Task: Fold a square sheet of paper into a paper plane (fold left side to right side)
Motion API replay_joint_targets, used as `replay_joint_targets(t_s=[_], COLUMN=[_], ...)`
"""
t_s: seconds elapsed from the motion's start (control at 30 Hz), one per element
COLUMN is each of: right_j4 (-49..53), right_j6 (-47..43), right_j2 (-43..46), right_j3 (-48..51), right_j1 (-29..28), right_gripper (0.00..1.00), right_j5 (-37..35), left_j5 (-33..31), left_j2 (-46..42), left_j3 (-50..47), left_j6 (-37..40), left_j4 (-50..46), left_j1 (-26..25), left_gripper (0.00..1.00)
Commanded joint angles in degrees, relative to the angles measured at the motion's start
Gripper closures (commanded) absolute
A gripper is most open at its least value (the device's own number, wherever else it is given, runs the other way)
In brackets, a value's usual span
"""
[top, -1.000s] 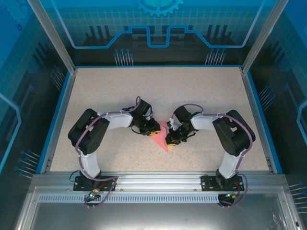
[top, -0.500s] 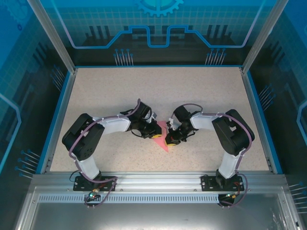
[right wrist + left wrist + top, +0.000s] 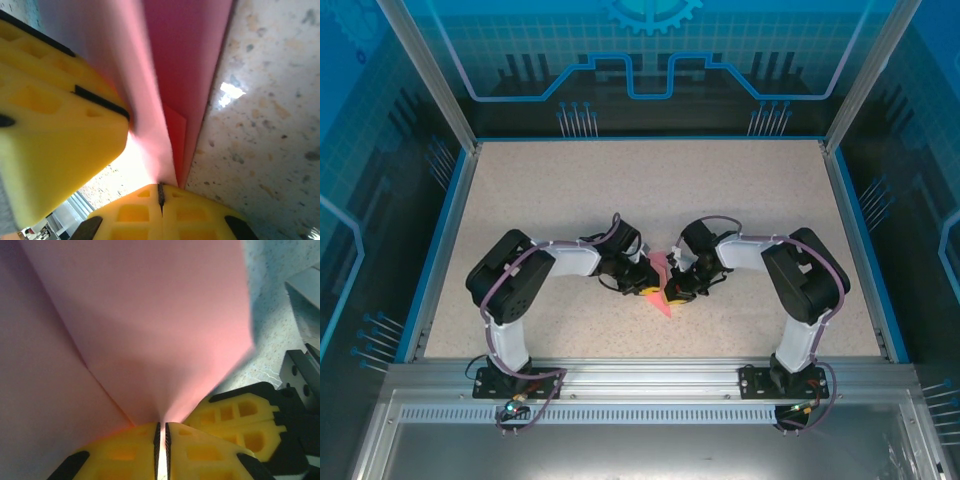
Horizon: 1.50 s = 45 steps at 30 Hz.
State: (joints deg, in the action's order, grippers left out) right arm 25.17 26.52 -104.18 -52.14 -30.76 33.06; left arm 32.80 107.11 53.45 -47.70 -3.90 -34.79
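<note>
The thin pink-red paper sheet (image 3: 661, 283) sits mid-worktop (image 3: 570, 200), pinched from both sides: left gripper (image 3: 649, 291) and right gripper (image 3: 672, 293) each clamp an edge, jaws closed.

The speckled table (image 3: 570, 200) before me carries one item: pink paper (image 3: 663, 305), lower centre of frame.

The table (image 3: 720, 180) is evenly lit from above, glare is seen on it beside the pink paper (image 3: 192, 50), which is blurred close up.
</note>
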Motion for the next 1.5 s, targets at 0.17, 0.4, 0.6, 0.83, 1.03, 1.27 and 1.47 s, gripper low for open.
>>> replay_joint_targets(t_s=[0.17, 0.4, 0.6, 0.83, 1.03, 1.27, 1.47], right_j4=[6.1, 8.9, 9.8, 9.3, 9.3, 9.1, 9.1], right_j6=[-1.2, -2.0, -2.1, -1.9, -1.9, -1.7, -1.9], right_j2=[-4.5, -4.7, -4.7, -4.4, -4.2, -4.1, -4.2], right_j3=[2.1, 2.0, 2.6, 3.5, 3.9, 3.9, 4.0], right_j1=[-1.1, -1.7, -2.0, -2.1, -2.2, -2.2, -2.2], right_gripper=[1.0, 1.0, 1.0, 1.0, 1.0, 1.0, 1.0], right_j5=[-12.4, -15.5, -16.6, -16.5, -16.2, -16.0, -16.0], left_j5=[-4.6, -10.0, -12.6, -13.4, -13.4, -12.9, -13.0], left_j2=[2.7, 3.7, 3.8, 3.9, 4.7, 5.6, 6.6], left_j3=[2.2, 4.7, 6.2, 9.2, 11.8, 14.5, 16.1], left_j6=[1.2, 2.9, 4.0, 5.4, 6.7, 8.2, 10.1], left_j4=[-4.0, -10.1, -11.3, -10.9, -11.0, -12.4, -13.7], left_j1=[-0.4, 0.2, 0.9, 2.3, 4.7, 7.0, 8.4], left_gripper=[0.86, 0.87, 0.86, 0.85, 0.84, 0.84, 0.82])
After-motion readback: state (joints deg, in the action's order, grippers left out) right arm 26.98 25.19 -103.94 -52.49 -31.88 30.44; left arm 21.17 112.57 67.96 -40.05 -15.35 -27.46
